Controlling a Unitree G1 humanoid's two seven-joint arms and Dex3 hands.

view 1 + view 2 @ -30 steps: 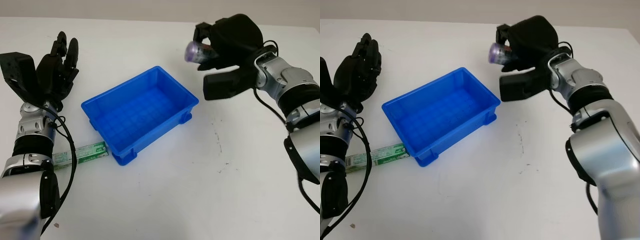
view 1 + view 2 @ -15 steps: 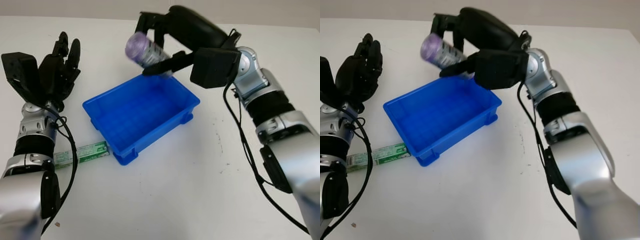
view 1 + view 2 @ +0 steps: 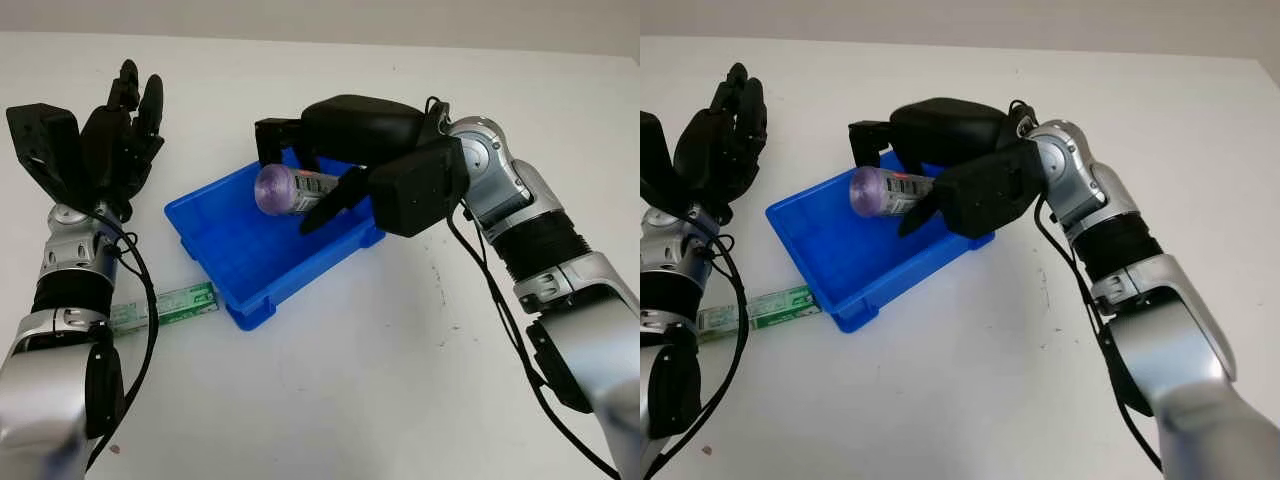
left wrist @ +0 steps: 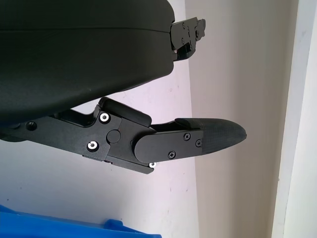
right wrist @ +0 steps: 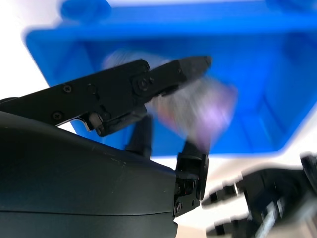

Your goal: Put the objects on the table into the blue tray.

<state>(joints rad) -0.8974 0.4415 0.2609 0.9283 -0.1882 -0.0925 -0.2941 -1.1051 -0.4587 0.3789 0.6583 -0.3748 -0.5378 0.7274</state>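
Observation:
The blue tray (image 3: 205, 240) stands left of the table's middle. My right hand (image 3: 881, 181) hovers over the tray's far half with its fingers (image 5: 148, 82) parted. A purple-capped bottle (image 3: 290, 189) lies sideways between them above the tray floor; it smears in the right wrist view as bottle (image 5: 198, 106) while the fingers stay sharp, so it looks loose from the grip. A flat green box (image 3: 165, 305) lies on the table by the tray's near left corner. My left hand (image 3: 115, 140) is raised left of the tray, open and holding nothing.
The white table (image 3: 380, 380) spreads wide and bare in front of and right of the tray. Its far edge meets a grey wall. A small dark speck (image 3: 113, 449) lies near the front left.
My right hand has carried the bottle from the table's far right leftward over the tray and spread its fingers. The left hand has hardly moved.

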